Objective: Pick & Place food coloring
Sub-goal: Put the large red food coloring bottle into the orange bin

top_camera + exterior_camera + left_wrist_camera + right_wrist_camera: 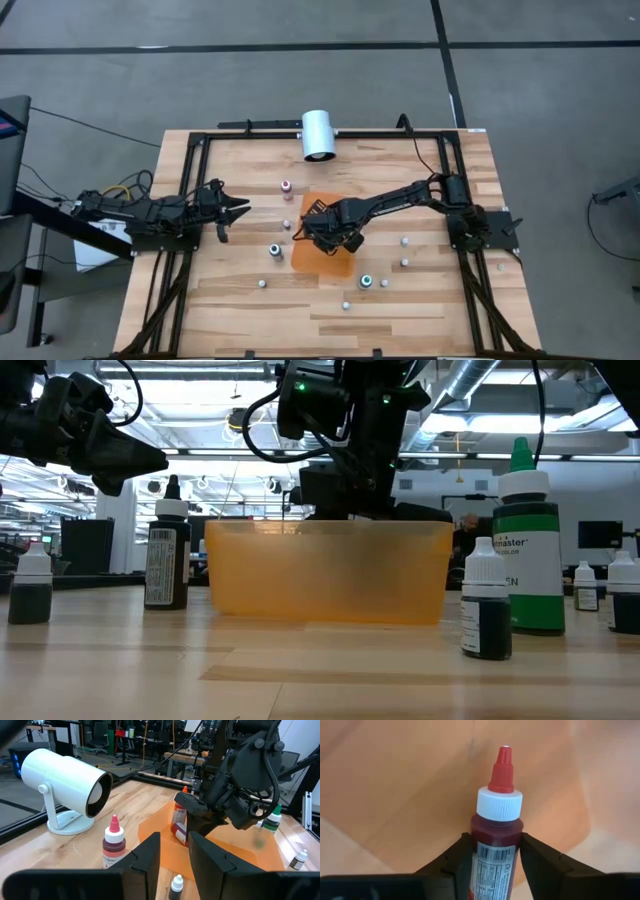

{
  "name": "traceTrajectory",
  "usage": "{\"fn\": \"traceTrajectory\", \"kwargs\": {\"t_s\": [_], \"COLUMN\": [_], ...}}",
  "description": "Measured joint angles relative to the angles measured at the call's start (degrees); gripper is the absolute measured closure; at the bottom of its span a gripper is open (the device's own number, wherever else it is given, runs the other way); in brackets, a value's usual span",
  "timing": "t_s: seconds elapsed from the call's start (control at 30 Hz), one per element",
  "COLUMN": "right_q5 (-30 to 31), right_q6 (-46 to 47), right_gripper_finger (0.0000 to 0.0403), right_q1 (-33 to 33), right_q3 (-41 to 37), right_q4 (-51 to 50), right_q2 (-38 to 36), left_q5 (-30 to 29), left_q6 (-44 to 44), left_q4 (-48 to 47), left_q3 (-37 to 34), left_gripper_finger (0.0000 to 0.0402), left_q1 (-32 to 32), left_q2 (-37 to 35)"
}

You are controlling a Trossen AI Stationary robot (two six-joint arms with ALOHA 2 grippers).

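Your right gripper (492,857) is just closing its two fingers against the sides of a red food coloring bottle (496,830), red nozzle and white collar standing clear above the grip, and that bottle lies in the orange bin (322,250) at the middle of the table (430,300). In the left wrist view the bottle (180,817) lies inside the bin's walls, so this one looks already placed. Most of the job seems left: a pink-topped bottle (287,186), a green-topped one, a black-topped one and several small white-capped ones (405,241) stand scattered on the wood around the bin. I can't tell whether any others are already inside. Your left gripper (236,210) waits at the left side, fingers slightly apart and holding nothing, with the white cylinder (319,134) at the far edge.
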Motion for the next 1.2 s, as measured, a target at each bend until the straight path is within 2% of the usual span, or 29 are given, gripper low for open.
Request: {"fn": "traceTrajectory", "kwargs": {"t_s": [0.13,0.27,0.6,0.93,1.2], "right_q5": [0.0,0.01,0.12,-0.17,-1.72], "right_q6": [0.0,0.0,0.18,4.52,5.48], "right_gripper_finger": [0.0296,0.0307,0.031,0.031,0.031], "right_q1": [0.0,0.0,0.0,-0.89,-1.14], "right_q3": [-0.04,-0.04,-0.14,4.58,6.84], "right_q4": [0.06,0.07,0.11,-1.59,-4.4], "right_q2": [0.02,0.04,-0.2,-0.09,-0.13], "left_q5": [0.0,0.0,0.0,0.0,0.0], "left_q6": [0.0,0.02,0.0,-0.17,-6.34], "left_q4": [0.0,0.0,0.0,0.0,0.0], "left_q3": [0.0,0.0,0.0,0.0,-0.01], "left_gripper_finger": [0.0309,0.0309,0.0309,0.0309,0.0309], "left_q1": [0.0,0.0,0.0,0.02,0.01], "left_q2": [0.01,0.01,0.02,0.0,0.0]}}
